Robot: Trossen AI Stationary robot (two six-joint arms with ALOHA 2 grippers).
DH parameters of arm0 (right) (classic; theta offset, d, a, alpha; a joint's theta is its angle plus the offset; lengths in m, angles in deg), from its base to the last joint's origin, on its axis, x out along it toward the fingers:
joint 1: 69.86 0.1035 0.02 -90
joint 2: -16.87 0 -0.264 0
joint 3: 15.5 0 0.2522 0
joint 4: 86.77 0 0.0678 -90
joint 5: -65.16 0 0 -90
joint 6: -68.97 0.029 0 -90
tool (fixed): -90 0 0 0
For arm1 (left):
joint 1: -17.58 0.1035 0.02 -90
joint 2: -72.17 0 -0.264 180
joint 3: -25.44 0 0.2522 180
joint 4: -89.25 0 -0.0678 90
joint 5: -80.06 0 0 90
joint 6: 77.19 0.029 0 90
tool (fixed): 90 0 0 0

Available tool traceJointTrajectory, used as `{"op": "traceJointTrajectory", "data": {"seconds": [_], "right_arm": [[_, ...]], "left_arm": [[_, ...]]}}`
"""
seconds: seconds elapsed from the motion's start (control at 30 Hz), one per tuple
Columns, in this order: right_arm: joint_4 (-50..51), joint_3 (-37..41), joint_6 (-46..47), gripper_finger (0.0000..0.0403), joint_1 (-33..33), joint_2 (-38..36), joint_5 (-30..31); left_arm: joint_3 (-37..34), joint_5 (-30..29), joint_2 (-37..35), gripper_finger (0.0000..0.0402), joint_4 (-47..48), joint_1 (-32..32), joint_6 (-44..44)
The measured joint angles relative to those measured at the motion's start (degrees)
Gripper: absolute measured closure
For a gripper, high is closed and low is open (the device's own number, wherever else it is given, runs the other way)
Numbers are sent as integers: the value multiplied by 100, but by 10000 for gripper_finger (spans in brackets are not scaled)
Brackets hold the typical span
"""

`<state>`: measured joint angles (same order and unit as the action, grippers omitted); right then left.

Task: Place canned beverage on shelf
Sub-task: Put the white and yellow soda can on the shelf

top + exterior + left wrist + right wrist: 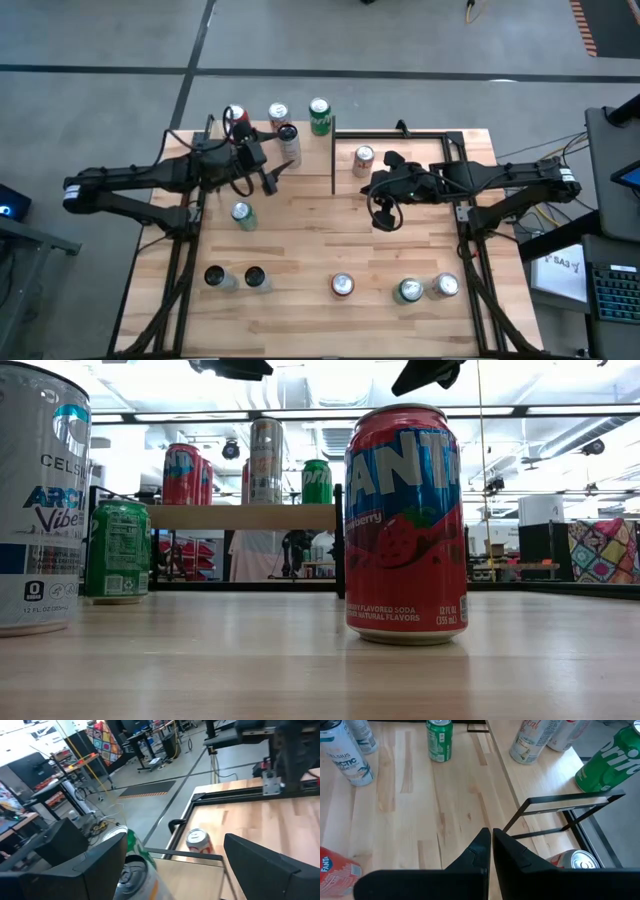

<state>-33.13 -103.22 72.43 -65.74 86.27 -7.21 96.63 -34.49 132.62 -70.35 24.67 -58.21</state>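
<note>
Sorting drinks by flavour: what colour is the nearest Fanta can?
Red Fanta can, white lettering on blue; clearest in the low view.

Wooden tabletop (320,250), black table frame (470,135), grey floor (100,40), colourful quilt (604,555) in the room behind

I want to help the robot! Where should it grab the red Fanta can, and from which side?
Grab the Fanta can around the middle of its round side wall. It stands upright and alone on the table, so coming down from above with a finger on each side looks easiest. The right end effector is shut, so it would probably need to open first.
</note>
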Motion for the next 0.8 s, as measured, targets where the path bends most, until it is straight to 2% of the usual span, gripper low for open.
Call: {"op": "traceJointTrajectory", "data": {"seconds": [0.2,0.3,0.43,0.57,0.8], "right_arm": [[0,0,26,394,0,2,0],[0,0,43,394,0,4,0],[0,0,123,394,0,7,2],[0,2,166,394,0,9,2],[2,13,166,394,0,9,2]], "left_arm": [[0,16,164,83,-43,304,147],[0,307,264,83,-85,518,147],[0,374,361,83,-126,785,149],[0,749,426,83,-163,1053,127],[0,1053,619,83,-160,1327,57]]}}
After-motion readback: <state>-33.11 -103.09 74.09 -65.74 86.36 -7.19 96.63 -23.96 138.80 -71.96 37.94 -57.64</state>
